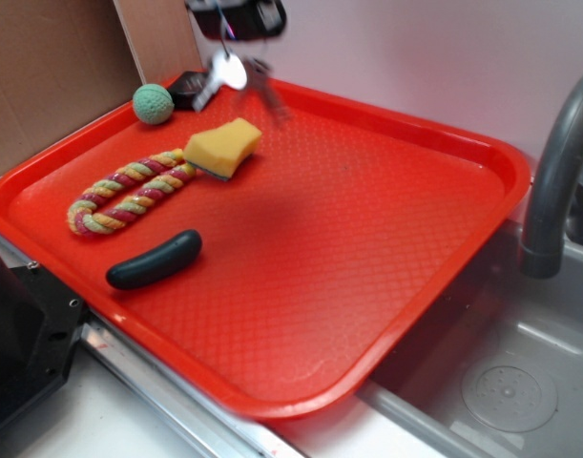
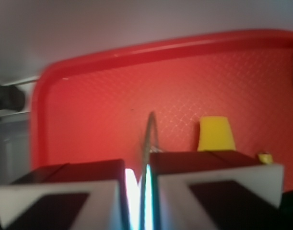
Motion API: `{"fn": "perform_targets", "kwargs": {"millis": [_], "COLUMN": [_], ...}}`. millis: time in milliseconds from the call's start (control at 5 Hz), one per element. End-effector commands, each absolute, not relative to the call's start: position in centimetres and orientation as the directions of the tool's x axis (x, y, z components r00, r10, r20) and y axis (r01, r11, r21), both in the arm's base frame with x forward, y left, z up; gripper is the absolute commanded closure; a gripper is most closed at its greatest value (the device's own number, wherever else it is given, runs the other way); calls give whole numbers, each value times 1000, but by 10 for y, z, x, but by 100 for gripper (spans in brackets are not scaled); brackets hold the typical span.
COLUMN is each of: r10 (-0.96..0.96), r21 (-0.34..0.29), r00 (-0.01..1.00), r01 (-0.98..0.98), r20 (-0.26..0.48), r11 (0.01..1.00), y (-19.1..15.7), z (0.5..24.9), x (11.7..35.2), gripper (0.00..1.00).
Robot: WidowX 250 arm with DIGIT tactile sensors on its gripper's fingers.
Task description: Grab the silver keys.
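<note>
The pincer [image 1: 236, 21] is closed tight on the silver keys [image 1: 236, 78], holding them high above the red tray's [image 1: 386, 315] back edge. The keys hang downward, blurred, fanning slightly.

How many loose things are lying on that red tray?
5: a green ball and a black case at the far left corner, a yellow sponge, a braided rope toy beside it, and a dark pickle-shaped toy nearer the front. The pincer could hide more.
</note>
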State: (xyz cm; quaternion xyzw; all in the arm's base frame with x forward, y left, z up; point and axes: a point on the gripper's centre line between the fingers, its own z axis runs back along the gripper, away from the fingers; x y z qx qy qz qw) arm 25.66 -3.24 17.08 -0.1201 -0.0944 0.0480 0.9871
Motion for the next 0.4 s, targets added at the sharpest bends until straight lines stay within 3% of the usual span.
{"fn": "perform_targets", "kwargs": {"millis": [0, 200], "r10": [45, 34], "r21": [-197, -182], "r00": [956, 964], "r01": [14, 15], "r20": [291, 263], "r11": [980, 983], "y": [-43, -47], "z": [254, 249], "x": [253, 258], "gripper": [100, 100]}}
